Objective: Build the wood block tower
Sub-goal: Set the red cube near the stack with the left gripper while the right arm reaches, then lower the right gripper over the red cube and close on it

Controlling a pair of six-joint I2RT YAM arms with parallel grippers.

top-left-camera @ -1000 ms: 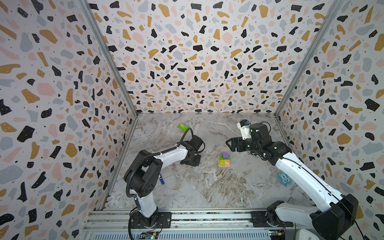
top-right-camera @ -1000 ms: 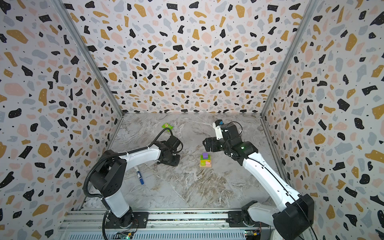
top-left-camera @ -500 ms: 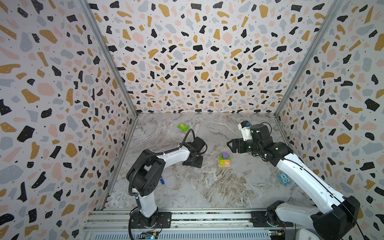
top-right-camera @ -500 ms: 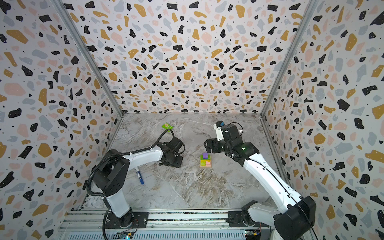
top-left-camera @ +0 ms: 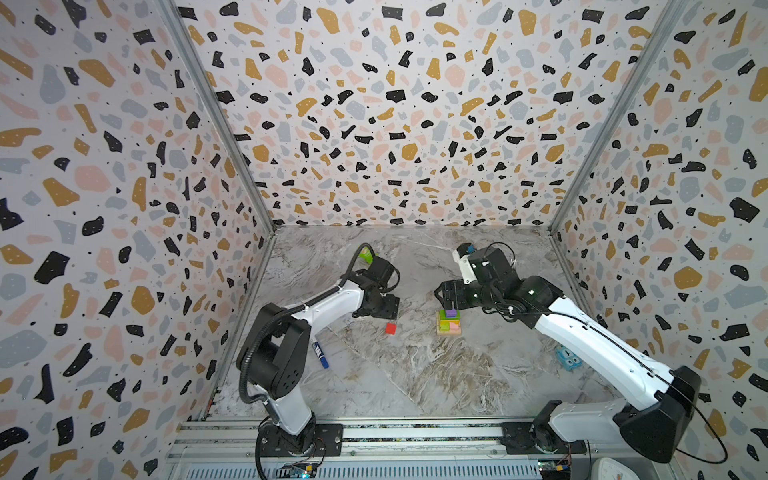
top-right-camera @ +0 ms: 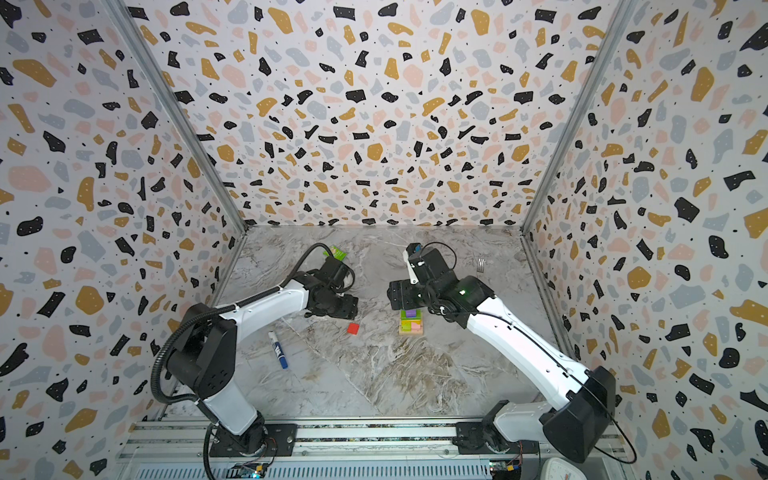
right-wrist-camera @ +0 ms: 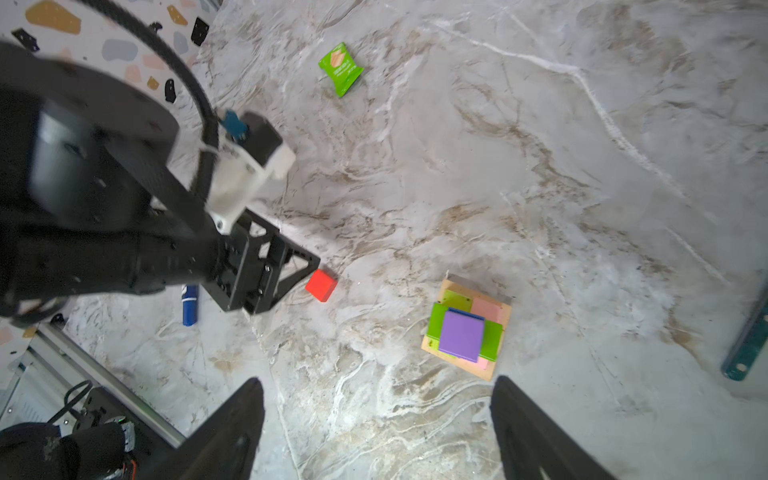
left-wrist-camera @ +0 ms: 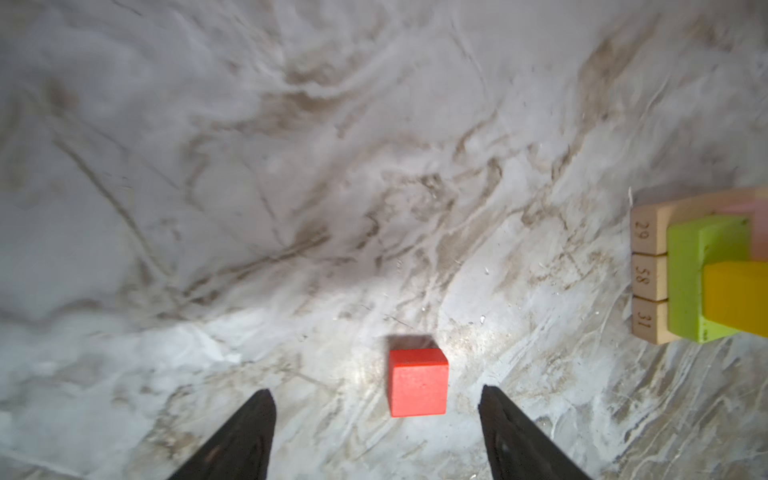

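The tower (top-left-camera: 449,322) reaches its purple cube (right-wrist-camera: 461,336); the red cube (top-left-camera: 390,328) lies unplaced at its nine o'clock; left pincer (left-wrist-camera: 376,392) and right pincer (right-wrist-camera: 376,381) gape, empty.

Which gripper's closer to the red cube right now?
Left. The left gripper sits open with the red cube just off its fingertips, unheld. The right gripper is over by the tower, farther from the cube.

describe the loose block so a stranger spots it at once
On the marble table, find the tower near its middle. Left of it in both top views, by the left gripper, lies a red cube, the only block off the stack.
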